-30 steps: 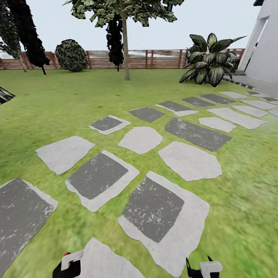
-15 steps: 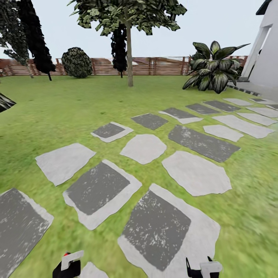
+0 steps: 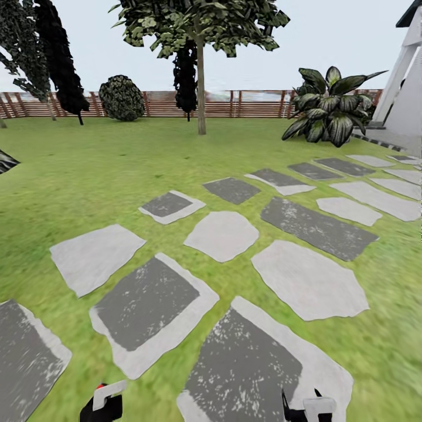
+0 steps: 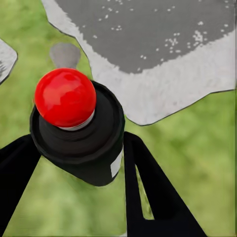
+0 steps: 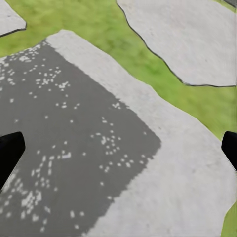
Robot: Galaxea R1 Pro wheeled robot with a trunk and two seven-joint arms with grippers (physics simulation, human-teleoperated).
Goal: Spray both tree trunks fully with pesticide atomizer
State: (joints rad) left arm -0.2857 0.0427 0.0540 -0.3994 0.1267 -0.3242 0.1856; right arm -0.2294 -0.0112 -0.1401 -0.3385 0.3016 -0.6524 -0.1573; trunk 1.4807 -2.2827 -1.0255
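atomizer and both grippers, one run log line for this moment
left gripper: shut on pesticide atomizer | right gripper: open, over paving stone | tree ahead

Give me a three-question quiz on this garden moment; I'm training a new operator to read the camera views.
1. True or false: the left gripper holds the pesticide atomizer.
2. What colour is the atomizer's top? A) red B) blue C) yellow
3. Fill in: beneath the right gripper lies a grey ____ set in grass.

Key: 1 true. 2 A. 3 paving stone; the right fingers stand wide apart with nothing between them.
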